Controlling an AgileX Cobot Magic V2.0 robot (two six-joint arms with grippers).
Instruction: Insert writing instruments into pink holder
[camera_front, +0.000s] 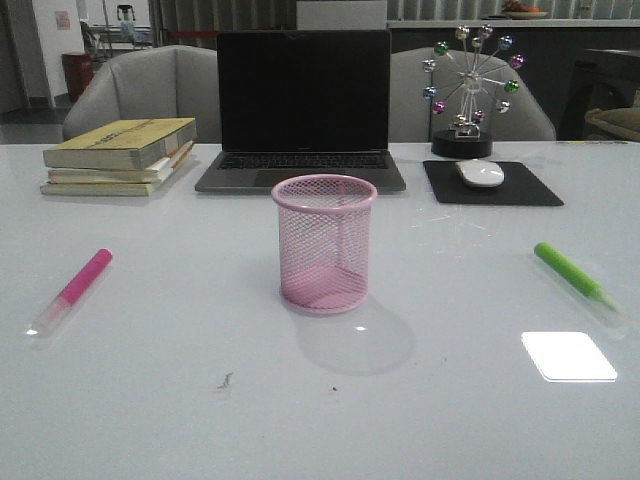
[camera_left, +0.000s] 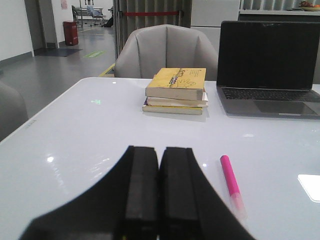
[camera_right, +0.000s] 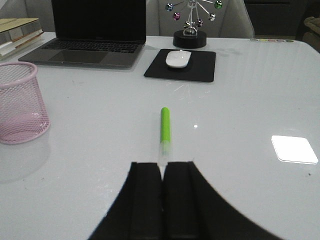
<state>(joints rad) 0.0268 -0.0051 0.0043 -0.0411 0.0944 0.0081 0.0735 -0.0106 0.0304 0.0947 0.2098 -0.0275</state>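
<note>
We see bare table (camera_front: 200, 330) all around the holder (camera_front: 324, 243), with its mouth unblocked. The pink marker (camera_front: 72, 291) and green marker (camera_front: 577, 279) lie well apart at either side. Laptop (camera_front: 303, 110), books (camera_front: 120, 156) and mouse (camera_front: 480, 173) crowd the far edge.

The glossy white counter (camera_front: 150, 400) carries a pink mesh cup (camera_front: 324, 243) upright near its middle. A pink marker (camera_front: 72, 290) lies flat well off to the left, a green marker (camera_front: 578, 281) well off to the right, both apart from the cup. At the back sit a stack of books (camera_front: 120, 156) on the left, an open laptop (camera_front: 303, 110) behind the cup, a black mouse pad (camera_front: 492, 184) bearing a white mouse (camera_front: 480, 173), and a wheel ornament (camera_front: 466, 90) behind the pad.
</note>
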